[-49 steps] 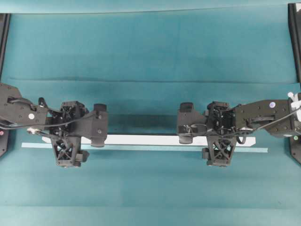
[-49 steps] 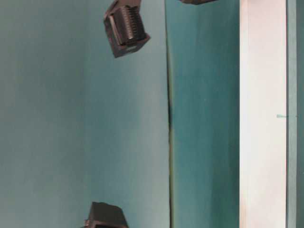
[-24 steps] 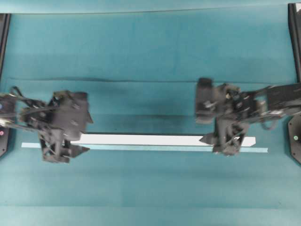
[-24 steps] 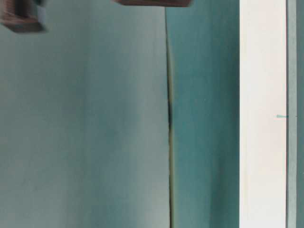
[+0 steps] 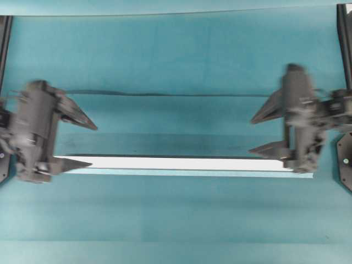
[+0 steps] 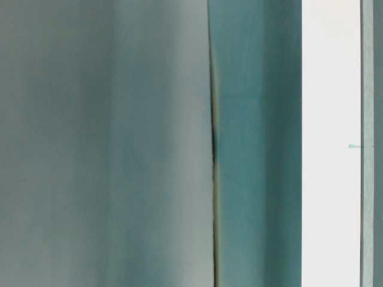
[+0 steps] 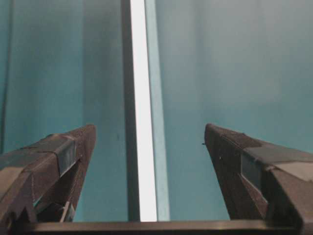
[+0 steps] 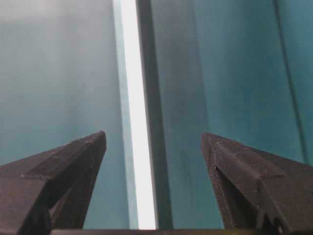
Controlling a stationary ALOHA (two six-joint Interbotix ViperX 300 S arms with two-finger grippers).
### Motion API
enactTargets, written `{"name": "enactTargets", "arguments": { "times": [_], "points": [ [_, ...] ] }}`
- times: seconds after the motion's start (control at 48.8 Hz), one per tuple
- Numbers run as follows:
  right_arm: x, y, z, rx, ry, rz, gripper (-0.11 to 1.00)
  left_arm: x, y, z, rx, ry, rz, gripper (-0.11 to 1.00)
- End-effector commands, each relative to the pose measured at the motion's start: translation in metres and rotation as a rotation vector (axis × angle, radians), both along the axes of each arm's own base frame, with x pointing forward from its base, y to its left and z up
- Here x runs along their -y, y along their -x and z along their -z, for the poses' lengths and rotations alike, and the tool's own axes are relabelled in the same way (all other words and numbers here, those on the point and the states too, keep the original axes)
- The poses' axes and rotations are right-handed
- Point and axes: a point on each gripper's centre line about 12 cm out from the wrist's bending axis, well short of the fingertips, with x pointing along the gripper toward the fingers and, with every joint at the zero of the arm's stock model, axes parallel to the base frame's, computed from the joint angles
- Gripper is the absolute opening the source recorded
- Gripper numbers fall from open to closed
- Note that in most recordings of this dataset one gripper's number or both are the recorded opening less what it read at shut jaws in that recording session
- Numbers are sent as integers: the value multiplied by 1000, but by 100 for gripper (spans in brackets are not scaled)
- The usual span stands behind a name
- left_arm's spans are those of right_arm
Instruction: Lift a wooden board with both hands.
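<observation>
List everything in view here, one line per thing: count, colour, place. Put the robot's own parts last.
Long flat white wooden board: one, bright white, lying across the middle of the table, running between the two grippers.
Thin pale teal strip: one, pale teal, lying along the board's near edge in the overhead view.
Teal cloth table cover: one, teal, under everything, with a dark crease line behind the board.
Black frame posts: two, black, at the left and right edges of the overhead view.
Left gripper: one, black, open, at the board's left end, holding nothing.
Right gripper: one, black, open, at the board's right end, holding nothing.
</observation>
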Motion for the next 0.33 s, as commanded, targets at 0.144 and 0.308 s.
{"name": "enactTargets", "arguments": {
  "times": [0.144,0.308],
  "points": [
    [-1,29,-37,248,15,9,89,-4,17,-36,190,10,-13,95],
    [-1,46,-58,389,22,13,89,-6,23,-50,273,18,-26,92]
  ]
}}
